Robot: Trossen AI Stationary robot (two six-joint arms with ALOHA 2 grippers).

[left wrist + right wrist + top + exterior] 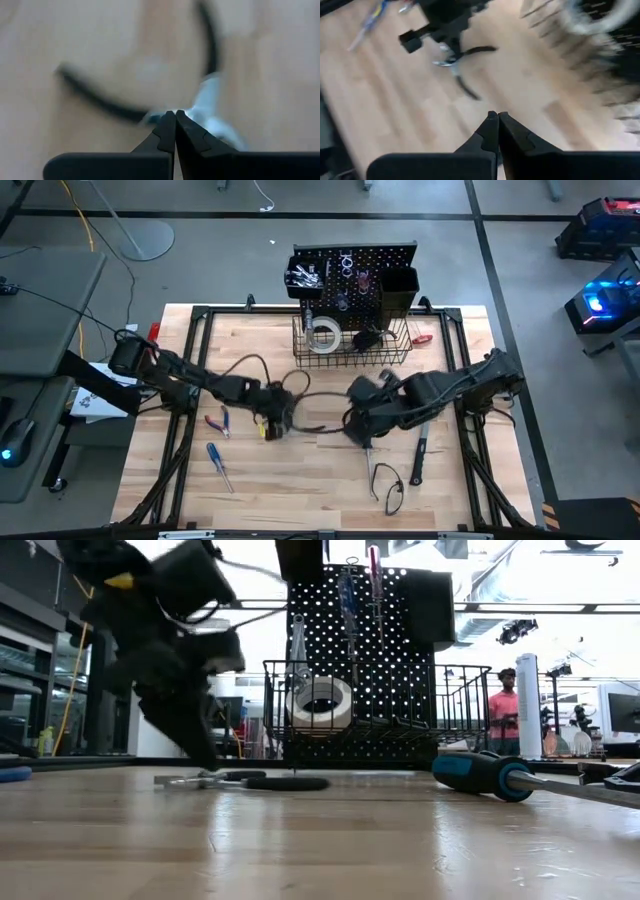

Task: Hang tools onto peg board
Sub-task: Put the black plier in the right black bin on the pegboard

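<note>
Pale wood worktop [300, 480] carries the scene; at its far edge stands the black peg board [365, 265], upright, with two black bins at its top corners and a wire basket [385, 352] at its foot. A white tape roll [322, 333] sits in the basket's left part. A couple of tools already hang on the board; the low view shows a blue-handled and a red-handled one up high.

Left gripper [268, 423]: jaws pressed together, tips down on the worktop at centre, touching a pair of black-handled pliers [305, 405]. The left wrist view puts the pliers' metal head [212, 107] just beyond and beside the closed tips, not between them, handles curving away. No grip on it.

Right gripper [362, 437]: jaws also closed, holding nothing, well above the worktop just right of the pliers. Its wrist view shows bare wood in front of the tips, with the left gripper and the pliers farther off.

Loose on the worktop: black-handled hammer [420, 450] right of the right gripper, a pair of black-framed glasses near the front edge, red-handled pliers [218, 421] and a blue-handled screwdriver [218, 463] on the left.

Only the low view shows a person [503, 705] in a pink top in the room behind, and a blue-and-black screwdriver handle [485, 773] close by.

No legible writing or labels.
</note>
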